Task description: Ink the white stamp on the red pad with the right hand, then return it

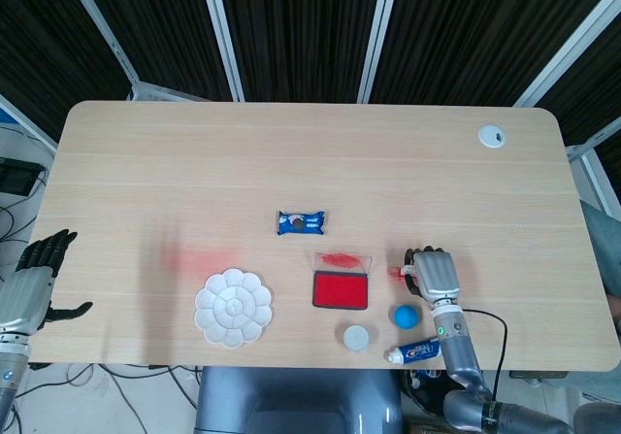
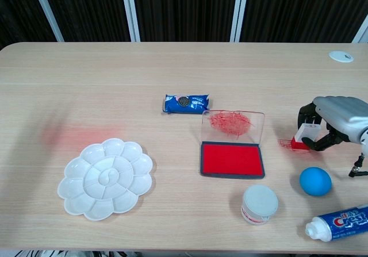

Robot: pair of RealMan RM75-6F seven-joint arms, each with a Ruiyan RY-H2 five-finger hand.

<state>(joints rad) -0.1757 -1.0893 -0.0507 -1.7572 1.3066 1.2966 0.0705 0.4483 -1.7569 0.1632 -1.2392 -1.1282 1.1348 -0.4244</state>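
The red ink pad (image 2: 231, 159) lies open in the middle right of the table, its clear lid (image 2: 233, 125) smeared red. To its right stands the white stamp (image 2: 304, 136) on its red base, touching the table over a red mark. My right hand (image 2: 338, 117) curls around it, fingers behind and thumb in front, gripping it. The head view shows the same hand (image 1: 434, 273) covering the stamp, right of the pad (image 1: 341, 289). Over the table's left edge, my left hand (image 1: 33, 284) hangs with fingers apart and nothing in it.
A blue ball (image 2: 315, 181) and a toothpaste tube (image 2: 339, 222) lie just in front of the right hand. A white jar (image 2: 259, 204) stands before the pad. A white flower palette (image 2: 105, 177) is at front left, a blue cookie pack (image 2: 187, 103) mid-table.
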